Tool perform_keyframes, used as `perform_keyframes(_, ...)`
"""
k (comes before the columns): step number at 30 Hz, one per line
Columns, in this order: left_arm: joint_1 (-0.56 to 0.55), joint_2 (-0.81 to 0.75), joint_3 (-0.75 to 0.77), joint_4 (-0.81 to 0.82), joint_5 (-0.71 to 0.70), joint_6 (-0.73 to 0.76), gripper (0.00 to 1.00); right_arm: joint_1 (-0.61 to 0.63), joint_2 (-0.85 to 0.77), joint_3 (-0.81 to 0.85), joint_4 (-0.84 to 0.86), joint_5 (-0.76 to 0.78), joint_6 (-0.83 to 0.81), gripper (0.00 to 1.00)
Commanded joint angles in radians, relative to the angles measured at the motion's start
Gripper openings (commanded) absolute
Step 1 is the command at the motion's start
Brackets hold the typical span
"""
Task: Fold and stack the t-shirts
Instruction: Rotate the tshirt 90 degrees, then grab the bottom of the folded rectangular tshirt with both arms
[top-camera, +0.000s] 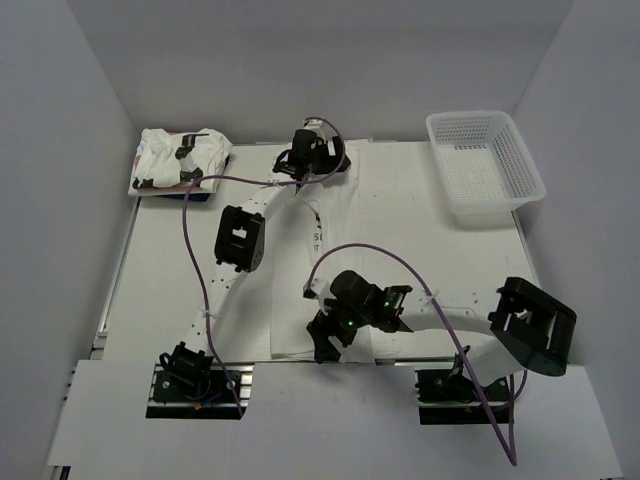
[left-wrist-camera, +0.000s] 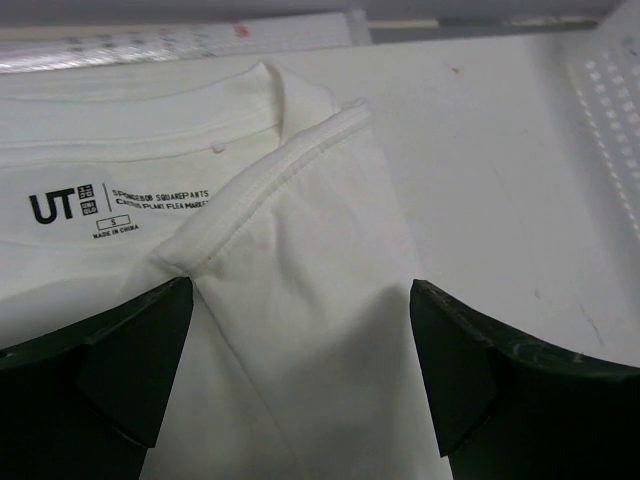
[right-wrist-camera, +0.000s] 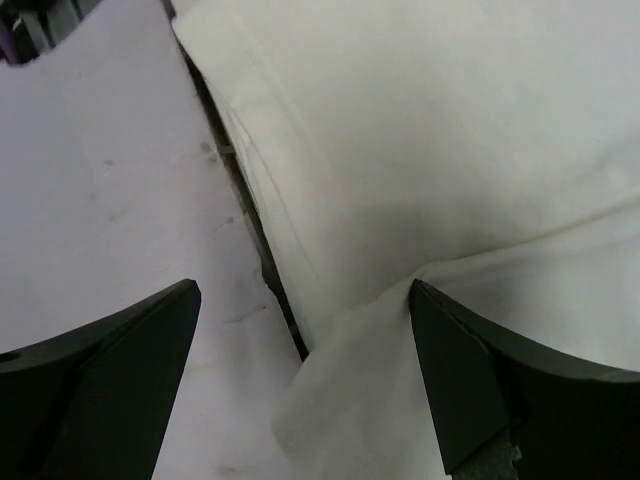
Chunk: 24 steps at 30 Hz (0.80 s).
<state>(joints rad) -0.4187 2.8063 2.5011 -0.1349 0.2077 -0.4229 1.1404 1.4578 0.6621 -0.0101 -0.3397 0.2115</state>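
Observation:
A white t-shirt (top-camera: 293, 305) lies flat in a long strip down the middle of the table, collar at the far end. My left gripper (top-camera: 303, 163) is open just above its collar end. In the left wrist view the ribbed collar (left-wrist-camera: 290, 160) and a printed size label (left-wrist-camera: 110, 205) show, with cloth between the open fingers of the left gripper (left-wrist-camera: 300, 370). My right gripper (top-camera: 326, 345) is open at the shirt's near hem. The right wrist view shows the right gripper (right-wrist-camera: 305, 385) over a loose hem corner (right-wrist-camera: 350, 400) by the table's front edge. A pile of folded t-shirts (top-camera: 182, 160) sits at the far left.
A white plastic mesh basket (top-camera: 485, 165) stands at the far right corner; its wall shows in the left wrist view (left-wrist-camera: 610, 110). Purple cables loop over the table beside both arms. White walls enclose the table on three sides.

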Motion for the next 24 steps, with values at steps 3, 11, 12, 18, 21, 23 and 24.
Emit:
perform_keyframes(3, 0.017, -0.214, -0.001, -0.049, -0.296, 0.03, 1.0, 0.005, -0.199, 0.002, 0.039, 0.185, 0.12, 0.9)
perform_keyframes(11, 0.035, -0.733, -0.214, -0.324, -0.275, 0.009, 1.0, -0.001, -0.488, -0.108, 0.012, 0.448, 0.363, 0.9)
perform_keyframes(12, 0.025, -0.798, -0.323, -0.378, -0.275, 0.009, 1.0, -0.001, -0.497, -0.108, -0.073, 0.467, 0.415, 0.9)
perform_keyframes(18, 0.014, -1.462, -1.229, -0.298, -0.119, -0.114, 1.0, -0.024, -0.484, -0.093, -0.412, 0.519, 0.517, 0.9)
perform_keyframes(21, -0.006, -1.698, -1.589, -0.243, -0.062, -0.256, 1.0, -0.037, -0.467, -0.088, -0.464, 0.481, 0.529, 0.9)
perform_keyframes(23, -0.018, -1.864, -1.709, -0.243, 0.008, -0.296, 1.0, -0.05, -0.468, -0.102, -0.479, 0.464, 0.519, 0.9)
perform_keyframes(24, -0.019, -1.904, -1.808, -0.252, 0.1, -0.325, 1.0, -0.051, -0.471, -0.105, -0.497, 0.467, 0.511, 0.9)
